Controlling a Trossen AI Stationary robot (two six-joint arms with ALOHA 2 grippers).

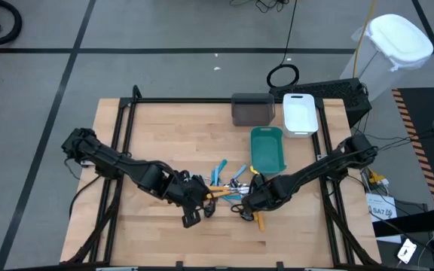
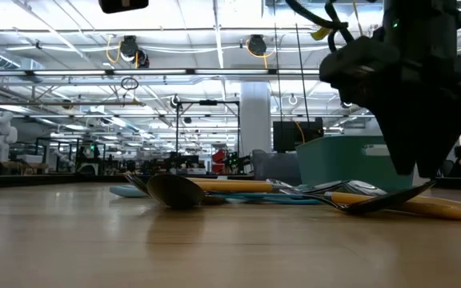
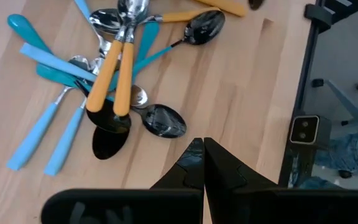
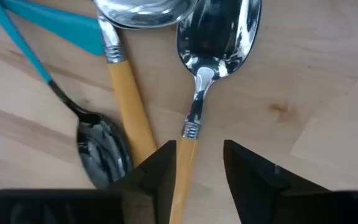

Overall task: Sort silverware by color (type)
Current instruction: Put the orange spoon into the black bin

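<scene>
The silverware lies in a loose heap [image 1: 224, 188] at mid-table: light-blue-handled pieces [image 3: 42, 134], orange-handled ones with silver heads [image 3: 107, 74] and dark spoons [image 3: 165, 120], some crossing over others. My left gripper [image 3: 202, 152] is shut and hangs over bare wood just beside the heap [image 1: 194, 213], near a dark spoon. My right gripper [image 4: 199, 165] is open and points down over the heap's right side [image 1: 249, 205]. Its fingers stand on either side of an orange-handled spoon's handle [image 4: 182, 168]. That spoon's silver bowl [image 4: 219, 31] lies flat on the wood.
Behind the heap stands a teal bin [image 1: 267, 134], and farther back a white bin [image 1: 298, 113] and a gray bin [image 1: 251, 109]. Black frame rails [image 1: 123, 128] run along the table's edges. Bare wood lies toward the near edge and the far left.
</scene>
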